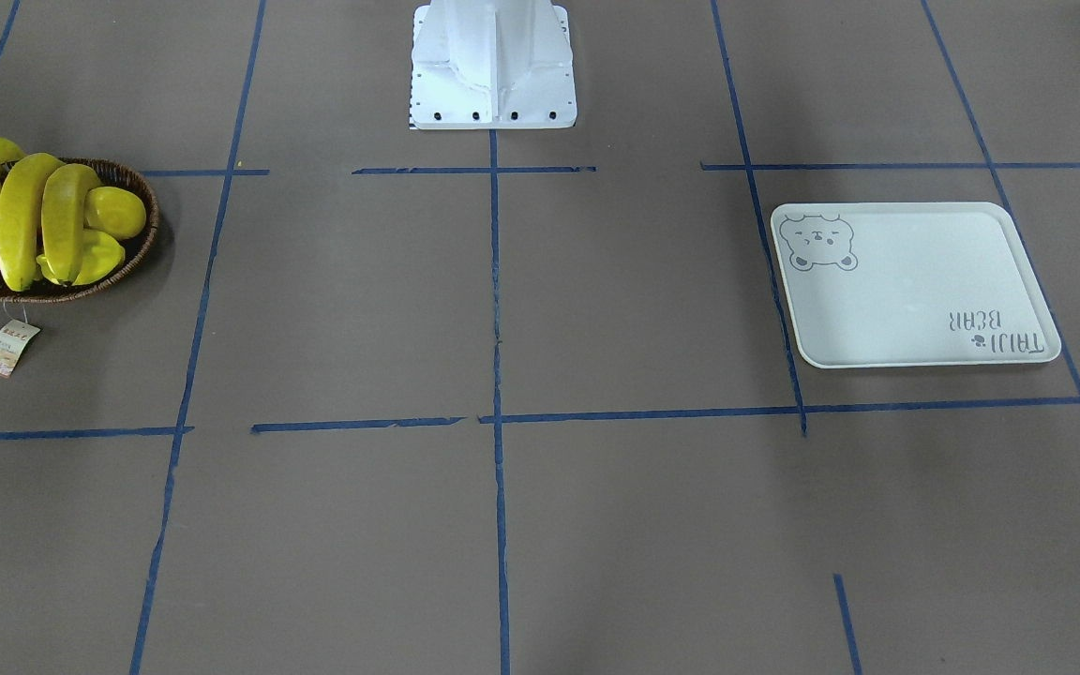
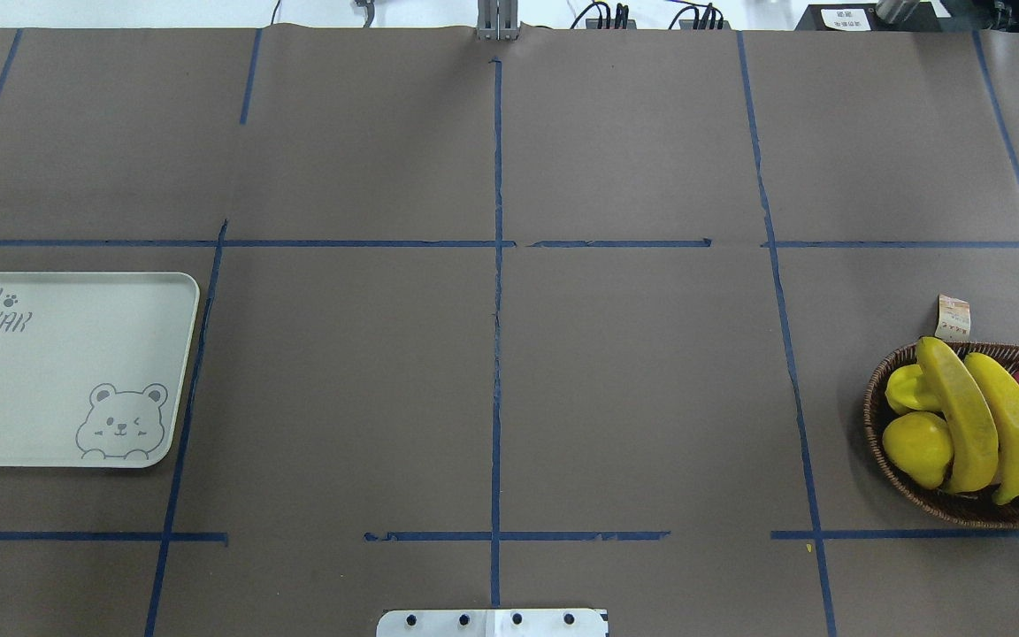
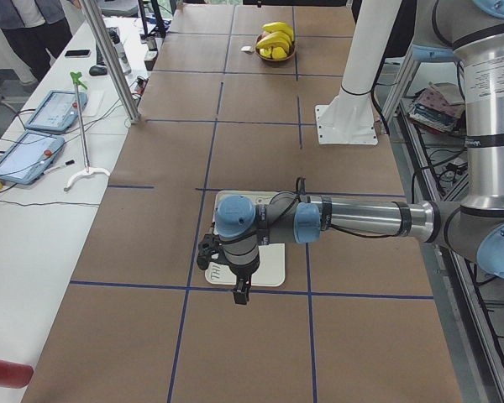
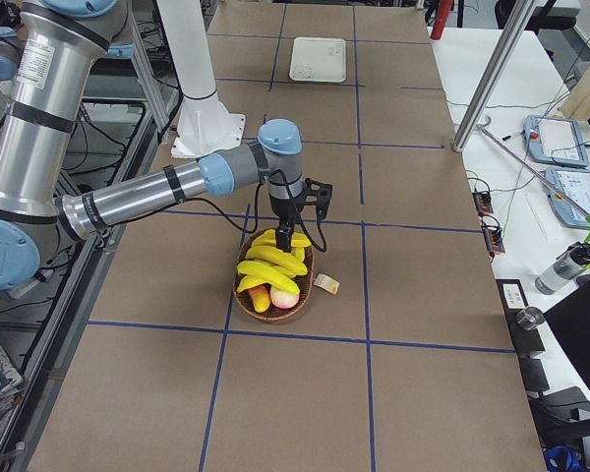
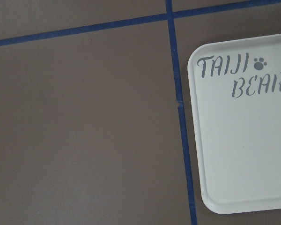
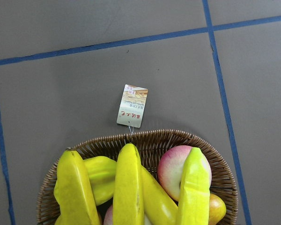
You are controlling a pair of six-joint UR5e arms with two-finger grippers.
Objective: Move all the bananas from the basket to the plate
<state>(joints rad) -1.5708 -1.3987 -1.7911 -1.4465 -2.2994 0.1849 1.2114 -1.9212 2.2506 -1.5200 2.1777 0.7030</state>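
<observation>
Findings, exterior right view, near to far.

1. The wicker basket (image 4: 275,317) sits at lower centre, its paper tag (image 4: 325,284) on the table just beside it. The bananas (image 4: 273,258) are all in it, piled over a pink-and-yellow round fruit (image 4: 284,296). None is on the plate.
2. The right gripper (image 4: 283,239) hangs directly over the pile. It touches no banana, but how far its jaws stand apart cannot be told; no fingers show in the wrist view.
3. The plate (image 4: 318,59) lies well apart at upper centre and is bare. In the exterior left view the left gripper (image 3: 241,292) hangs over its edge; jaw state likewise cannot be told.

Orientation: in the right wrist view at least three bananas lie side by side, long axes running bottom to top of the frame, ends toward the tag.

Handling, as judged: glossy, stiff, probably light, with a curved skin apt to slip or roll. Take the topmost one at mid-length, jaws across the short axis.
</observation>
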